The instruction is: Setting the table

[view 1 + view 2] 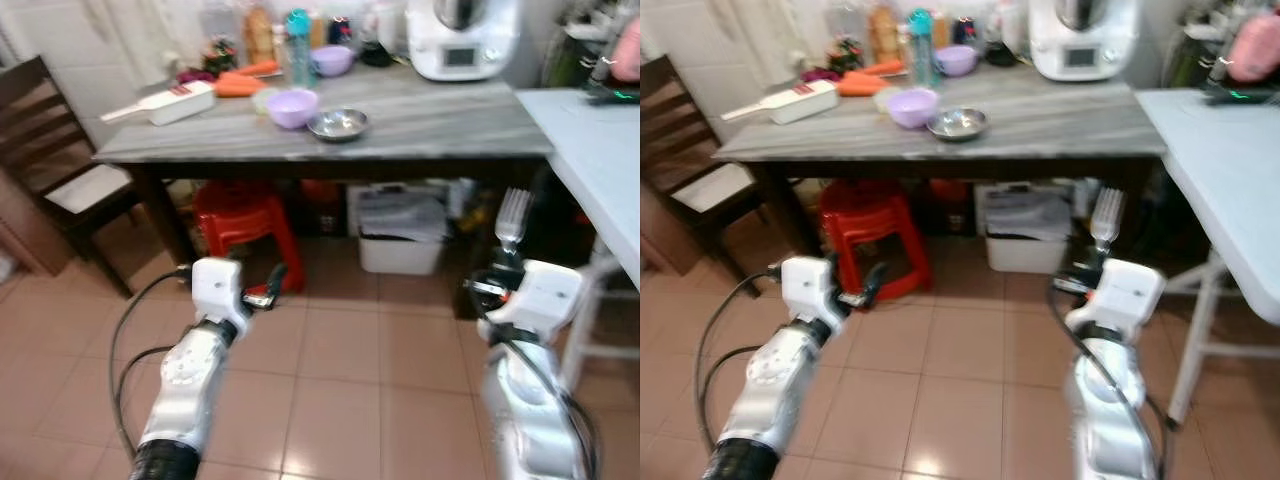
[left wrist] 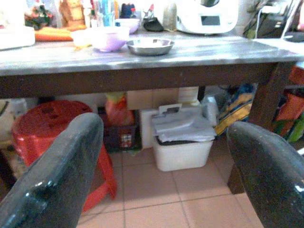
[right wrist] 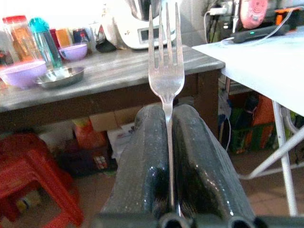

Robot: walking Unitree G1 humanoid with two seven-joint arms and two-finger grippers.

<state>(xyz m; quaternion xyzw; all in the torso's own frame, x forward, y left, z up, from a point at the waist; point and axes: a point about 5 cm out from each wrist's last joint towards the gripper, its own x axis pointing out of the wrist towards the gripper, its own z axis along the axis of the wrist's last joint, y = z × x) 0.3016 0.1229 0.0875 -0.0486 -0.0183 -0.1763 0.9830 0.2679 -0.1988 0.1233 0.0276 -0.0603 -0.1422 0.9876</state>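
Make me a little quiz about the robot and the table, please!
1. True or false: the right gripper holds a fork with its tines up.
2. What lies beside the purple bowl on the table? A) steel dish B) cup C) spoon
3. Fill in: under the table stands a red ____.

Key:
1. True; the fingers pinch the handle.
2. A, the steel dish.
3. Stool.
The left gripper is open, holding nothing.

bowl [image 1: 292, 106] left of dish [image 1: 338, 124], on table [image 1: 440, 125]
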